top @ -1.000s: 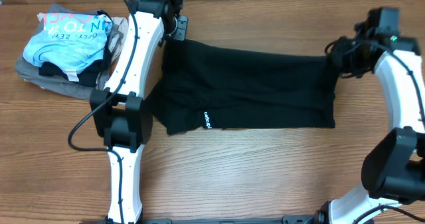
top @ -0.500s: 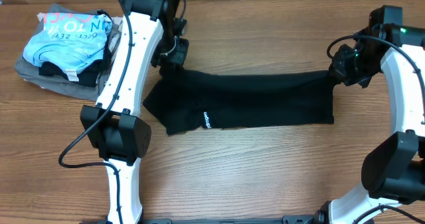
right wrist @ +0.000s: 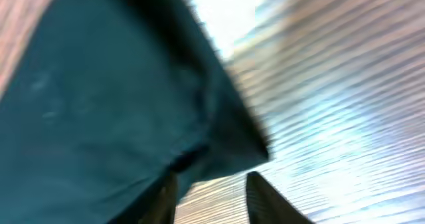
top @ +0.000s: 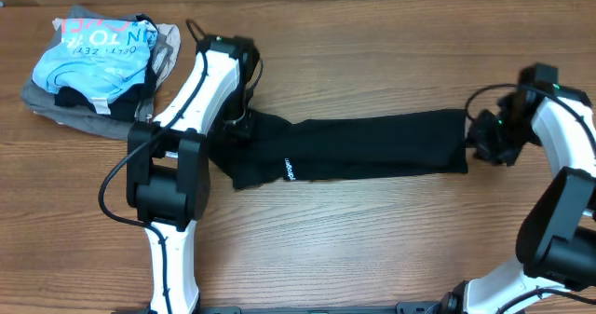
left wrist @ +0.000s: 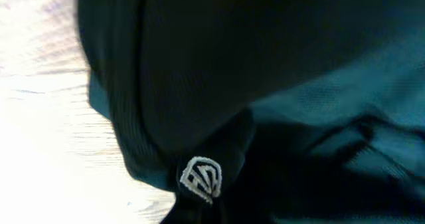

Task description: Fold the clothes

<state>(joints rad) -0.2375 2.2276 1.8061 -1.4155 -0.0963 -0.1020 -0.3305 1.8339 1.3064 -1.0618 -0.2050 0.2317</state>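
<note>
The clothes (top: 372, 146), a black garment with a small white mark (top: 288, 170), lie as a long narrow strip across the middle of the wooden table. My left gripper (top: 237, 128) holds its left end. Black cloth (left wrist: 265, 64) with a white logo (left wrist: 201, 179) fills the left wrist view and hides the fingers. My right gripper (top: 480, 142) sits at the strip's right end. In the right wrist view its fingers (right wrist: 265, 197) stand apart with bare wood between them, the right gripper (right wrist: 212, 177) open just behind a corner of the cloth (right wrist: 99, 84).
A pile at the back left holds a light blue printed shirt (top: 93, 53) on top of grey folded garments (top: 51, 104). The left arm (top: 172, 165) stretches from the front edge up to the garment's left end. The right arm (top: 568, 193) curves in from the right.
Both grippers came toward the front, carrying the garment's far edge over onto the near part. The wide spread is now a narrow strip. The right jaws have parted.
</note>
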